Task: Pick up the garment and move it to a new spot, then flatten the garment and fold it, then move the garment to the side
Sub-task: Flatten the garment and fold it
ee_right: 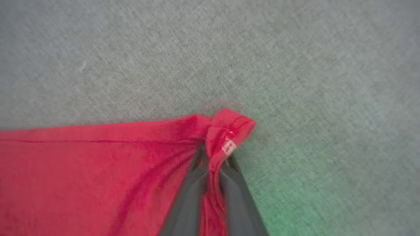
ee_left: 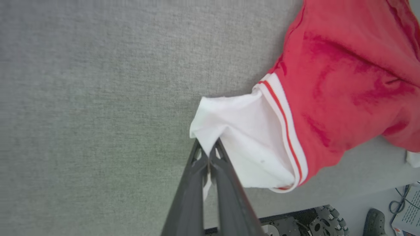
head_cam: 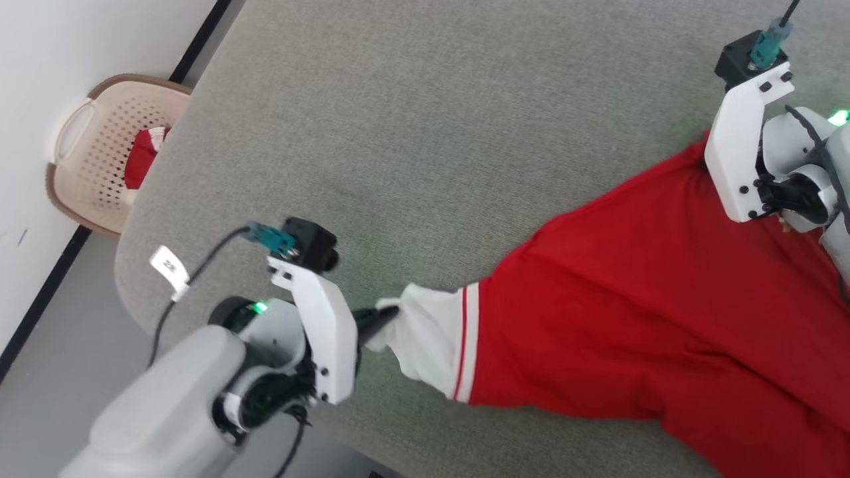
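Red T-shirt (head_cam: 631, 299): thin matte knit, softly creased, lying on the grey tabletop (head_cam: 398, 119). The tabletop has a coarse woven cloth cover and a rounded corner. The shirt stretches between my two grippers. Its white sleeve end (ee_left: 252, 137) is edged with narrow red-and-white stripes and opens like a soft tube just ahead of the left fingers.

Left gripper (ee_left: 207, 150): long dark fingers pressed together, pinching a peaked fold at the sleeve end's rim. The forearm comes in low from my left, fingers pointing across the table toward the shirt body.

Right gripper (ee_right: 213, 155): I see the fingers closed on a bunched red hem corner. The stitched edge and a small white label (ee_right: 228, 147) curl over just past the fingertips. The cloth fans away taut to that gripper's left. In the head view its white wrist bracket sits over the shirt's far edge.

Beyond the left arm, off the table: a cream perforated plastic laundry basket (head_cam: 86, 153) with a brown rim and red-and-white cloth inside.
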Robot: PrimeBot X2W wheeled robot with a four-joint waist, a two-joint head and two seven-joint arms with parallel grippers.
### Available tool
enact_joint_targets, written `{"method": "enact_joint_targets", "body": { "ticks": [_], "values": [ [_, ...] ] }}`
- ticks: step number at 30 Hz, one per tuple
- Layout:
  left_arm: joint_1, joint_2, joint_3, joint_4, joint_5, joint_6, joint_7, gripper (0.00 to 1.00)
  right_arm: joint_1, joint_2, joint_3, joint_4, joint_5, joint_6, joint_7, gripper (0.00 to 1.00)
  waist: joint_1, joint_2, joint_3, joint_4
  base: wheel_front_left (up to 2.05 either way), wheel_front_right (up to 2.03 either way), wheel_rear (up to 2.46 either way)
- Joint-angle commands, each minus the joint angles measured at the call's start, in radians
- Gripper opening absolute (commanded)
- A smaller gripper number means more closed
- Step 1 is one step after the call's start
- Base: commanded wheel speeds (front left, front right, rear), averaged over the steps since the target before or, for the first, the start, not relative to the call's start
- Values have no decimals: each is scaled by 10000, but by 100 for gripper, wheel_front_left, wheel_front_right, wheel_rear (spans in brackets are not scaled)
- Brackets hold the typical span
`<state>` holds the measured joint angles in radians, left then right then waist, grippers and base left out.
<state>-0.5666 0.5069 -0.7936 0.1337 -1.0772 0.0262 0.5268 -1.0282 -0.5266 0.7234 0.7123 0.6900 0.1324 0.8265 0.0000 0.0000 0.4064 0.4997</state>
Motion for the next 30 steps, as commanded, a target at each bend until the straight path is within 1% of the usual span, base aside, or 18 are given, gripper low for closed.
{"method": "enact_joint_targets", "body": {
  "ticks": [1, 5, 6, 10, 14, 19, 22, 25, 30],
  "values": [
    [-233, 149, 138, 40, -147, -31, 53, 0, 757, -182, 370, 615, 107, -32, 204, 0, 0, 0, -138, -181, 0, 0, 0],
    [-706, 679, 405, 91, 20, 99, 298, 0, 65, -410, 164, 54, 398, -44, -435, 0, 0, 0, -400, -593, 0, 0, 0],
    [-706, 679, 405, 91, 20, 99, 298, 0, 65, -410, 164, 54, 398, -44, -435, 0, 0, 0, -400, -593, 0, 0, 0],
    [-1414, 1355, 758, 68, 160, 319, 724, 0, -309, -596, 6, -669, 682, -39, -1133, 0, 0, 0, -763, -1116, 0, 0, 0],
    [-2310, 1985, 1125, 94, 372, 544, 1184, 0, -412, -1029, -270, -1285, 861, -41, -1485, 0, 0, 0, -1089, -1711, 0, 0, 0],
    [-3535, 2577, 1526, 295, 730, 548, 1508, 0, -526, -1228, -895, -2048, 883, -41, -1769, 0, 0, 0, -1449, -2481, 0, 0, 0],
    [-4302, 2714, 1548, 525, 1039, 453, 1665, 0, -580, -1317, -1370, -2523, 812, -43, -1669, 0, 0, 0, -1622, -2851, 0, 0, 0],
    [-5048, 2677, 1626, 874, 1262, 380, 1783, 0, -588, -1291, -1849, -3071, 694, -43, -1495, 0, 0, 0, -1772, -3159, 0, 0, 0],
    [-6230, 2509, 1540, 1439, 1567, 104, 2022, 0, -449, -1095, -2676, -3930, 402, -43, -958, 0, 0, 0, -1938, -3560, 0, 0, 0]
  ]
}}
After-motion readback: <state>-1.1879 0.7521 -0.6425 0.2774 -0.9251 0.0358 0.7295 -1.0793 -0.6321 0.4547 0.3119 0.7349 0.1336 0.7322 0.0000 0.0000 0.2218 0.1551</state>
